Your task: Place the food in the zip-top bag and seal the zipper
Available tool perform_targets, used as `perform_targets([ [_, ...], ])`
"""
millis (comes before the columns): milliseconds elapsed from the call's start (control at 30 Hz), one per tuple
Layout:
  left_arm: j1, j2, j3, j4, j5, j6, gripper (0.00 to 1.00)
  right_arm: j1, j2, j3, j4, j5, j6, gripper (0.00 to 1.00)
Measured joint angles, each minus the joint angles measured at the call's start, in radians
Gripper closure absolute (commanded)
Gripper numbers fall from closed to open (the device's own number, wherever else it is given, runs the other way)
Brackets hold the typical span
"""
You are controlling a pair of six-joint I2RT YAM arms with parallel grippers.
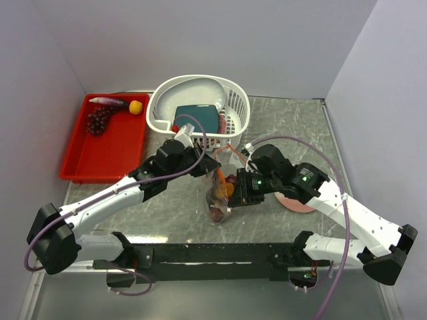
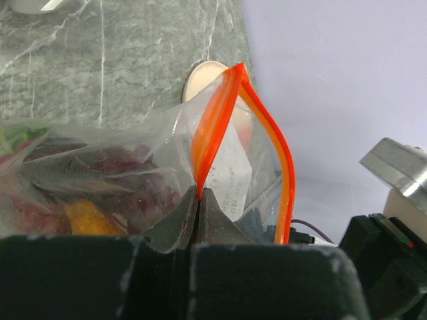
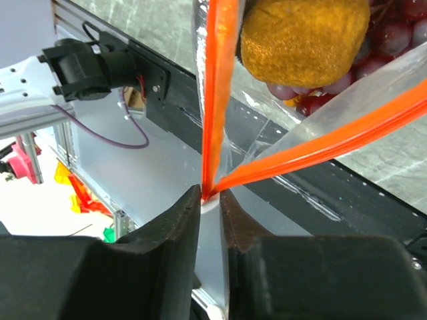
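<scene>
The clear zip-top bag (image 1: 219, 197) hangs between my two grippers over the middle of the table. It holds dark grapes (image 2: 127, 167) and an orange piece (image 2: 83, 217). In the right wrist view a fuzzy orange-yellow food (image 3: 303, 33) and grapes (image 3: 393, 27) lie in it. The red-orange zipper (image 2: 213, 127) gapes open in a loop. My left gripper (image 2: 198, 195) is shut on one zipper strip. My right gripper (image 3: 210, 197) is slightly open at the zipper's end, where both strips (image 3: 217, 80) meet. An eggplant (image 1: 107, 101), a grape bunch (image 1: 98, 121) and a yellow fruit (image 1: 135, 107) lie in the red tray (image 1: 107, 157).
A white slotted basket (image 1: 235, 107) with a teal dish (image 1: 197, 118) stands at the back, just behind the grippers. A pink-and-cream plate (image 1: 299, 204) lies under my right arm and also shows in the left wrist view (image 2: 203, 77). The walls close in left and right.
</scene>
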State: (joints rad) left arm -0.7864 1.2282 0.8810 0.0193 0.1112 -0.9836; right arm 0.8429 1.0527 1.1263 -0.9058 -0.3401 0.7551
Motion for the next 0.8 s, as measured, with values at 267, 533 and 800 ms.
perform_targets([
  [267, -0.005, 0.023, 0.021, -0.006, 0.008, 0.021, 0.99, -0.002, 0.005, 0.020, -0.057, 0.006, -0.020, 0.62],
  [533, -0.016, 0.060, 0.045, -0.009, 0.009, 0.027, 0.99, -0.002, 0.035, 0.091, -0.115, 0.003, -0.028, 0.60],
  [800, -0.021, 0.066, 0.064, -0.018, 0.009, 0.030, 0.99, -0.002, 0.051, 0.098, -0.151, 0.000, -0.047, 0.60],
])
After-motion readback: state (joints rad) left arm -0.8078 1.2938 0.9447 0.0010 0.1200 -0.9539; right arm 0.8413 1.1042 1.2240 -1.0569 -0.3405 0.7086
